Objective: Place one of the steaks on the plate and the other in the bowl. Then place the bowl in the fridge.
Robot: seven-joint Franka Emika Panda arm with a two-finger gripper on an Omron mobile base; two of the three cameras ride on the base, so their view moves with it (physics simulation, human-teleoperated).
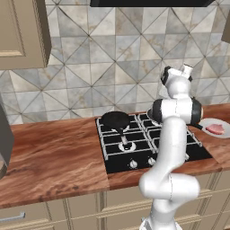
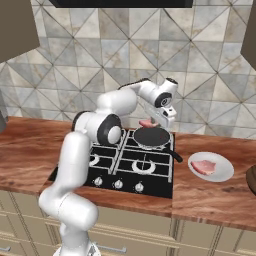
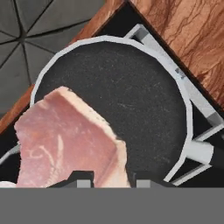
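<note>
Gripper (image 2: 151, 121) is clenched on 2nd steak (image 3: 70, 140), which hangs just above black pan (image 3: 131, 105), its long side across the fingers. Other steak (image 2: 202, 166) lies on plate (image 2: 224, 168); bowl (image 2: 251, 180) is farther right.

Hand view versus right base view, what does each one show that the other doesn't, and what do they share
Hand view alone: the gripper shut on a steak, seen close up.
Right base view alone: the white plate on the counter right of the stove, with the other steak on it, and the edge of the dark bowl further right.
Both: the black frying pan on the stove, and the held steak lifted above it.
</note>
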